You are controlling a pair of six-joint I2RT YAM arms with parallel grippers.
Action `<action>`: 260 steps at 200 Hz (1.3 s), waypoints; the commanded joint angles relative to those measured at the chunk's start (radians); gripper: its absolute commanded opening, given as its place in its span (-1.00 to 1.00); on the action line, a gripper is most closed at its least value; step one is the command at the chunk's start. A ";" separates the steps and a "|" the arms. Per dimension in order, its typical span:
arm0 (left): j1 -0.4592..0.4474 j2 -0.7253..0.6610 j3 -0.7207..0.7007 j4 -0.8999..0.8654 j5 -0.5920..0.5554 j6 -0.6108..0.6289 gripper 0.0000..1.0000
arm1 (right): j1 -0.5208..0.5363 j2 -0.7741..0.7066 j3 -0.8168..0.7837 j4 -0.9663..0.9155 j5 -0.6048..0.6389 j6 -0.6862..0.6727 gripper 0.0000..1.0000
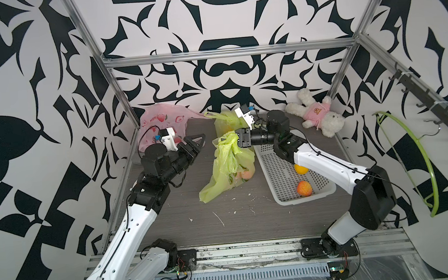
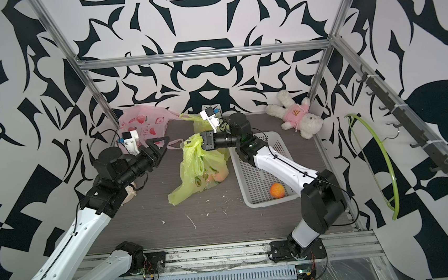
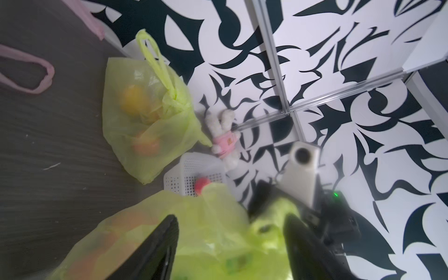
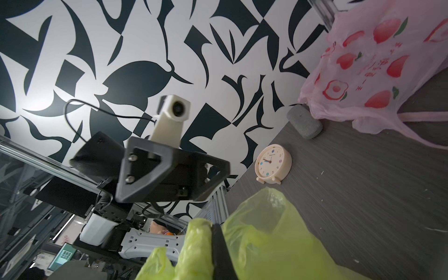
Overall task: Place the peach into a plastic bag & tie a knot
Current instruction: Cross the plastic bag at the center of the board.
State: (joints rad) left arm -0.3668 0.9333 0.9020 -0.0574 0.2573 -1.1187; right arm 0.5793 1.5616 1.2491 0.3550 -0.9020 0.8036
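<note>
A yellow-green plastic bag (image 1: 227,167) stands at the table's middle in both top views, with a peach (image 1: 246,174) showing through its lower side. My right gripper (image 1: 236,139) is shut on the bag's bunched top, holding it up. In the right wrist view the film wraps round its black finger (image 4: 219,249). My left gripper (image 1: 203,139) hovers open just left of the bag's top, apart from it. In the left wrist view the bag (image 3: 208,232) lies beyond the two spread fingers (image 3: 164,242).
A knotted green bag of fruit (image 1: 225,121) and a pink printed bag (image 1: 161,121) sit at the back. A white basket (image 1: 279,166) at the right holds a peach (image 1: 304,188) and a yellow fruit (image 1: 301,168). Plush bunny (image 1: 316,113), clock (image 4: 272,163), green hanger (image 1: 424,157).
</note>
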 commanded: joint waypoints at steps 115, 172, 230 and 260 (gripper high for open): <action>-0.168 0.004 -0.246 0.263 -0.026 -0.118 0.29 | 0.064 0.054 -0.360 0.592 0.258 -0.072 -1.00; -0.312 0.045 -0.460 0.446 -0.187 -0.190 -0.28 | 0.068 0.042 -0.362 0.603 0.291 -0.035 -1.00; -0.383 0.116 -0.486 0.436 -0.276 -0.171 -0.31 | 0.122 0.092 -0.357 0.693 0.286 0.035 -1.00; -0.381 0.169 -0.557 0.508 -0.319 -0.208 -0.21 | 0.131 0.138 -0.369 0.815 0.270 0.133 -1.00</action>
State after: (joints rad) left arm -0.7467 1.0668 0.4095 0.4149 0.0021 -1.3048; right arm 0.7017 1.6833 0.8650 0.9909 -0.6235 0.8448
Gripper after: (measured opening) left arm 0.378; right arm 0.047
